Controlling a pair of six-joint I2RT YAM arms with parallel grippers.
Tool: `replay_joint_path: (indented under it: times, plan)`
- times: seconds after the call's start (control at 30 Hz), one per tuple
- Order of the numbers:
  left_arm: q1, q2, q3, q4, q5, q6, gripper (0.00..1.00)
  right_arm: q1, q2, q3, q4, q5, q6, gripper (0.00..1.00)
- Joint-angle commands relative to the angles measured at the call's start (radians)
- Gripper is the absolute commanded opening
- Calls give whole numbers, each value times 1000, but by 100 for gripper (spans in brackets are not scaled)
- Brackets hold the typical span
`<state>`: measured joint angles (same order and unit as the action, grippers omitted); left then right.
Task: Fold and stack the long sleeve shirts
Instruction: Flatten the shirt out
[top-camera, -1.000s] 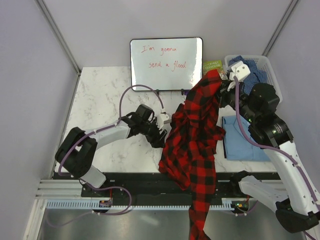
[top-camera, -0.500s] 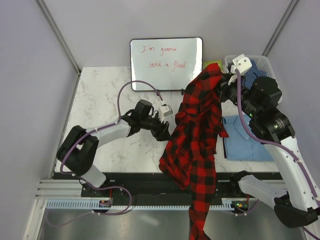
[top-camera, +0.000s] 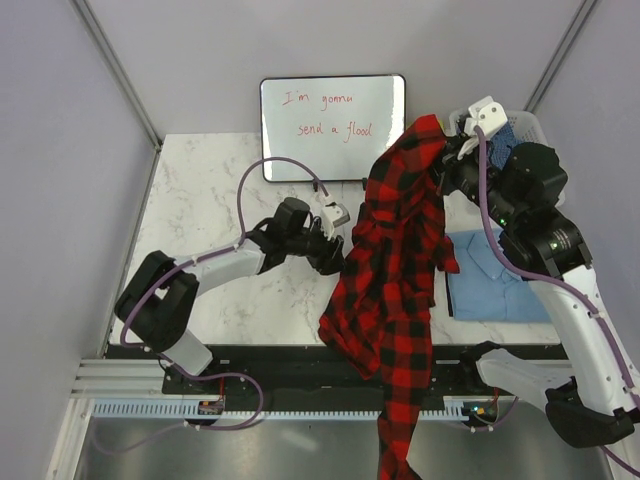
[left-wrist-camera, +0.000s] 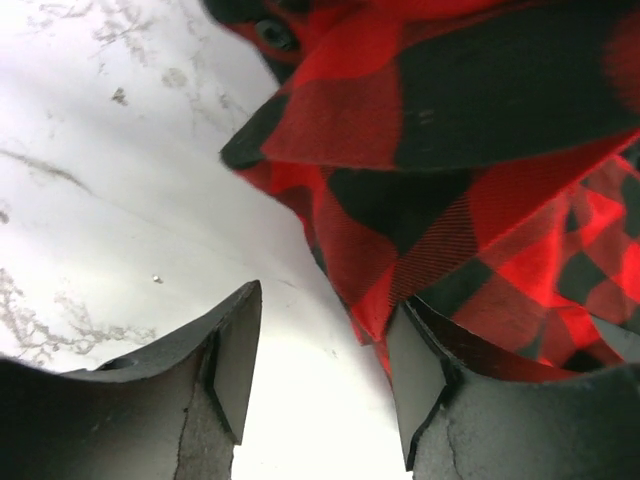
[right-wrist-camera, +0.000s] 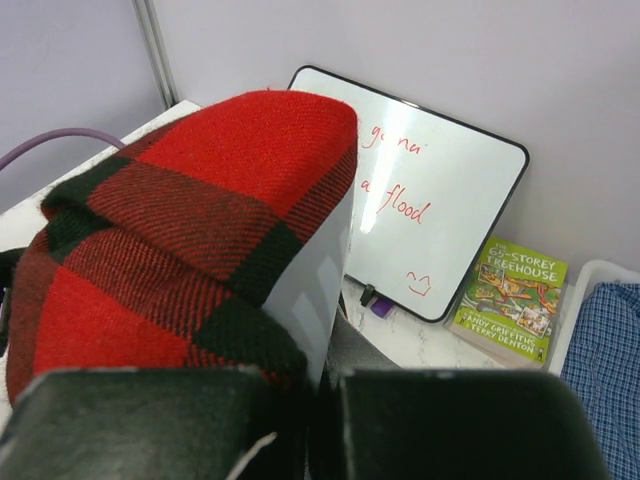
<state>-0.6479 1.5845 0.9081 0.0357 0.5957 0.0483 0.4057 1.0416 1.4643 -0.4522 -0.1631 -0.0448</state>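
Right tool (top-camera: 440, 148): closed on the top of the flannel (top-camera: 395, 260) and raised above the counter (top-camera: 200, 190). In the wrist view, red-and-black cloth is bunched over one finger and pinched at the seam between the two.

Flannel: it hangs from the right tool in a long, crumpled drape. It falls toward the arm bases, crosses the near edge of the counter and runs on below the base rail.

Left tool (left-wrist-camera: 325, 330): jaws partly apart, nothing held. It sits low over the counter, facing the hanging edge of the flannel. One fold of that edge reaches into the gap and lies against one of the fingers (left-wrist-camera: 415, 370). The other finger stands clear over bare marble.

Blue shirt (top-camera: 490, 275): folded flat on the counter, below the right tool and just beside the drape, on the side away from the left tool.

Dark shirt (top-camera: 515, 140): lying in the white basket (top-camera: 548, 150), just beyond the right tool.

Other items: a whiteboard (top-camera: 333, 125) with red writing stands at the far wall, beyond both tools. A green book (right-wrist-camera: 510, 300) lies between it and the basket.
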Motion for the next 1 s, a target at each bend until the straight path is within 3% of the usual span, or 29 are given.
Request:
replay_joint_path:
  times: [0.0,0.1,0.17,0.2,0.23,0.27,0.4,0.53,0.77,0.97]
  plan:
    - [-16,32,15,9,-152,1,57,-4,-9,68,67,16,23,0]
    - [-9,28,-3,-13,-182,18,54,-4,-15,80,69,30,22,0]
    - [-3,20,-21,-16,-140,12,44,-4,-15,83,69,40,28,0]
    - [-1,14,-23,-29,-114,9,34,-4,-17,83,70,42,28,0]
    - [1,8,-15,-45,-91,9,9,-4,-17,82,75,46,29,0]
    - [-1,-3,-12,-71,-108,13,2,-4,-20,85,75,62,28,0]
    - [46,-168,2,-234,-187,87,2,-4,-37,71,70,108,0,0]
    - [164,-297,0,-379,-223,206,2,-4,-74,-1,67,120,-20,0]
    - [306,-359,67,-523,-352,303,2,-4,-46,-78,79,131,-66,0]
    - [438,-394,245,-614,-399,341,2,-4,20,-41,79,135,-95,0]
